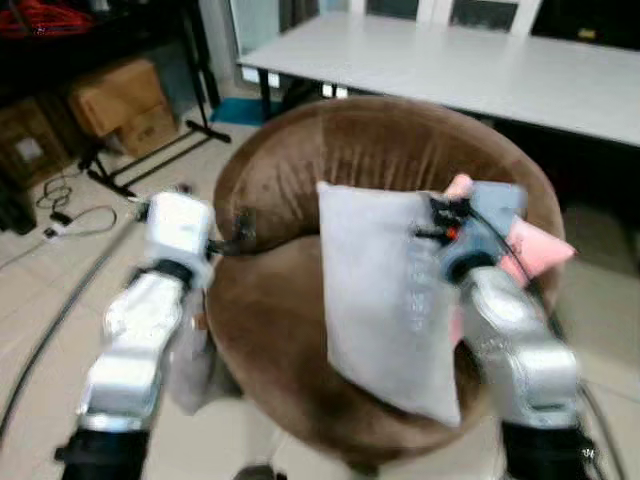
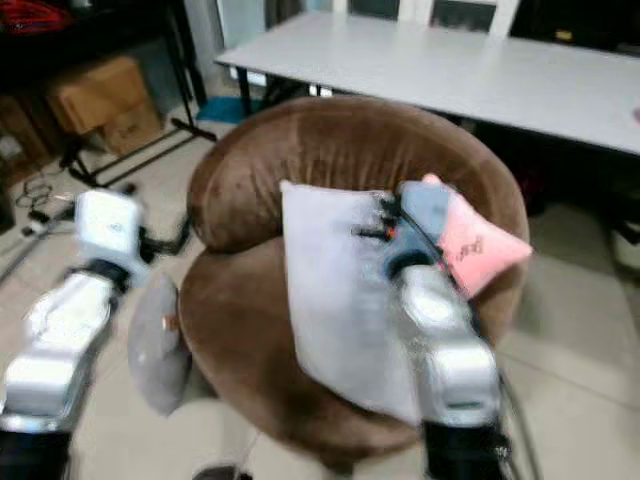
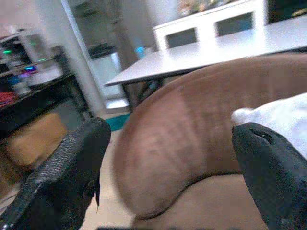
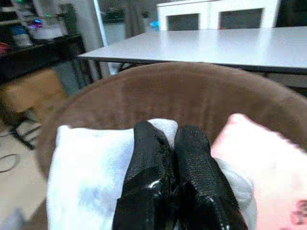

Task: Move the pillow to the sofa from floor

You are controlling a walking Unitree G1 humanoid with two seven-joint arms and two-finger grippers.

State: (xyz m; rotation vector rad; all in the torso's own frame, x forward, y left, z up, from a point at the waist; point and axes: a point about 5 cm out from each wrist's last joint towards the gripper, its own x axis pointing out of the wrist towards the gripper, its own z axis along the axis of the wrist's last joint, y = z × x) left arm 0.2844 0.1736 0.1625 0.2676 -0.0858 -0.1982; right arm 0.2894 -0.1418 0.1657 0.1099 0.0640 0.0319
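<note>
1. I see the round brown sofa (image 1: 300, 190) in front of me, a white table (image 1: 480, 65) behind it, and a pink pillow (image 2: 470, 245) leaning against its backrest on my right
2. The grey pillow (image 1: 375, 300) stands tilted over the seat, its upper edge near the backrest and its lower corner hanging toward the front rim of the cushion; it is off the floor and over the sofa, though I can't tell how much of its weight the seat carries
3. I judge it light and soft: it sags and folds where pinched, so a hold on a corner or edge seam works better than the slack middle, and it may swing or droop
4. My right arm reaches forward over the seat, and the right gripper (image 4: 172, 158) has its two black fingers pressed together on the pillow's upper edge, white fabric bunched around them
5. My left arm is raised beside the sofa's left flank; the left gripper (image 3: 168, 167) has its fingers spread wide, holding nothing, aimed at the backrest with a pillow corner by one fingertip
</note>
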